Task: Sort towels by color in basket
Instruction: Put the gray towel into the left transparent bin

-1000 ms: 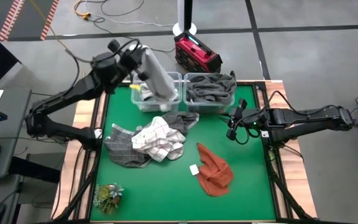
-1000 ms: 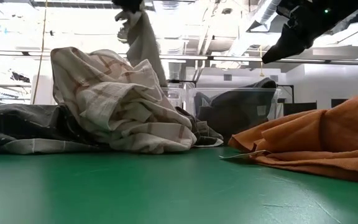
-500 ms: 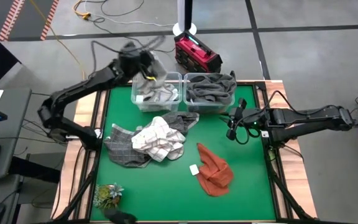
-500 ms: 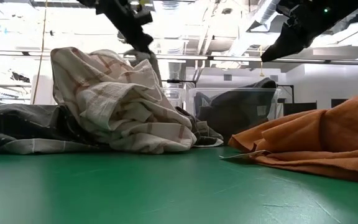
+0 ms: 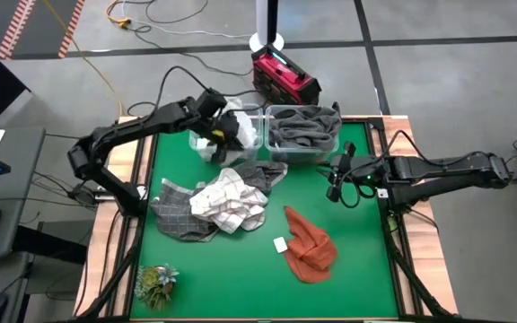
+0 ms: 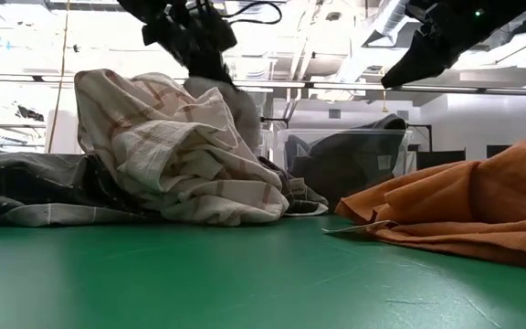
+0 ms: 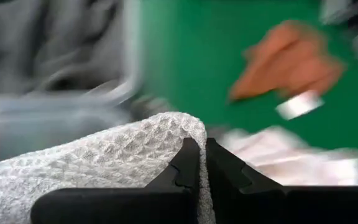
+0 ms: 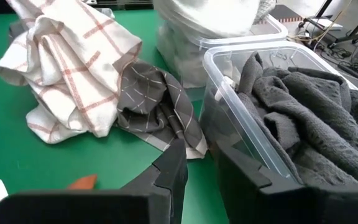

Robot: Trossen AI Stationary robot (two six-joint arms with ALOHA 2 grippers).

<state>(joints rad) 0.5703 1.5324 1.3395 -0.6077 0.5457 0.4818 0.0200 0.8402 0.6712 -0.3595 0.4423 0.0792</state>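
My left gripper (image 5: 220, 126) hovers over the left clear bin (image 5: 201, 149) at the table's far edge, shut on a white waffle-weave towel (image 5: 243, 126) that bulges over the bin. The right clear bin (image 5: 271, 154) holds dark grey towels (image 5: 303, 126). A white-and-red checked towel (image 5: 230, 203) lies on grey checked towels (image 5: 179, 218) mid-table. A rust orange towel (image 5: 311, 244) lies crumpled nearer the front. My right gripper (image 5: 337, 182) hangs open above the mat, right of the bins, with nothing between its fingers (image 8: 174, 163). My left gripper pinches a rounded fold of the white towel (image 7: 182, 127) between its two shut fingers (image 7: 190, 163). The fingers slant downward from the table's left. The rest of the towel (image 6: 233, 96) hangs below them toward the left bin.
A small green plant (image 5: 155, 283) stands at the near left corner. A white tag (image 5: 280, 244) lies beside the orange towel. A red box (image 5: 284, 77) sits on the floor behind the bins. Bare green mat lies along the near edge.
My left gripper has come down toward the left bin and tipped from pointing up to slanting down, still shut on the white towel. The towel, which hung long above the bin, now bunches at the bin's top.
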